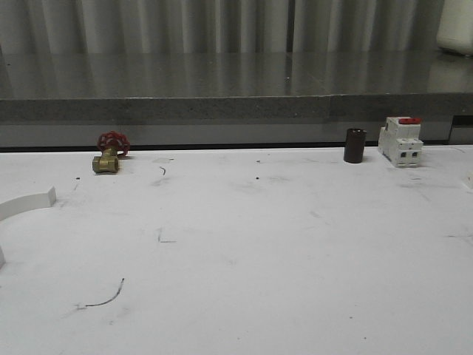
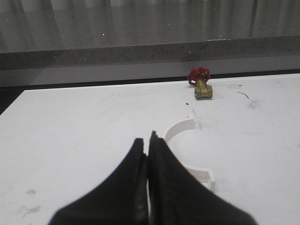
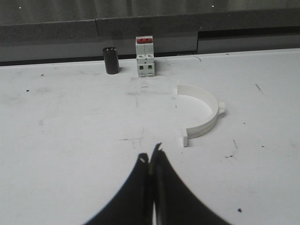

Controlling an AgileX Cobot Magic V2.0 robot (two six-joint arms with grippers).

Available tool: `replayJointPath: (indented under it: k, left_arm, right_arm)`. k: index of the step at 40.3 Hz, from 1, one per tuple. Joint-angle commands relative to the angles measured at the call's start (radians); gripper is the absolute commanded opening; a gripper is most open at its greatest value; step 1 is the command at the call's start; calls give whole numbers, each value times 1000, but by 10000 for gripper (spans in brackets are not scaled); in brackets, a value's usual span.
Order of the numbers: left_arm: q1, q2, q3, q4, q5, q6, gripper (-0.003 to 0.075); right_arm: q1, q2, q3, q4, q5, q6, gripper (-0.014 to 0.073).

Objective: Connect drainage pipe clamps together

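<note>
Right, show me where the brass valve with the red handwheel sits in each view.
Front view: brass valve at the far edge of the table, left side.
Left wrist view: far edge, beyond the white clamp half.
Right wrist view: this camera faces the circuit breaker instead.
Shared landmark: the grey ledge behind the table.

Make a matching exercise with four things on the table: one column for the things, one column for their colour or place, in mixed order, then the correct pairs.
Things:
1. valve handwheel
2. small cylinder
3. circuit breaker
4. clamp half near the left arm

Descriptions:
A. white half-ring lying flat, just ahead of the left gripper
B. white body with a red top
C. red, on a brass body
D. dark, standing upright beside the breaker

Pairs: 1-C, 2-D, 3-B, 4-A
</note>
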Motion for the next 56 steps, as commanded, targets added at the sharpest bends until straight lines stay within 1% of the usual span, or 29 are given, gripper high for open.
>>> replayJointPath:
  k: [1, 21, 23, 26, 46, 50, 52, 55, 56]
  left_arm:
    - [4, -20, 1, -1, -76, -8, -20]
    - [4, -20, 1, -3, -76, -8, -20]
    - [4, -20, 1, 17, -76, 2, -20]
    - [4, -20, 1, 94, -76, 2, -20]
    - [4, -20, 1, 104, -81, 2, -20]
    - [4, -20, 1, 115, -113, 2, -20]
    - [4, -20, 1, 115, -148, 2, -20]
    - [4, -20, 1, 107, -244, 2, -20]
    - [4, -20, -2, 104, -304, 0, -20]
  right_arm:
    - [4, -18, -4, -2, -86, -4, -111]
    - [4, -18, -4, -2, -86, -4, -111]
    - [4, -18, -4, -2, -86, -4, -111]
    - [4, -18, -4, -2, -86, -4, -111]
    - [4, -18, -4, -2, -86, -4, -111]
    - [4, -18, -4, 3, -96, -3, -111]
    - [4, -18, -4, 14, -124, -3, -111]
    - [4, -18, -6, 15, -172, -3, -111]
    - [4, -18, -11, 15, -186, -3, -111]
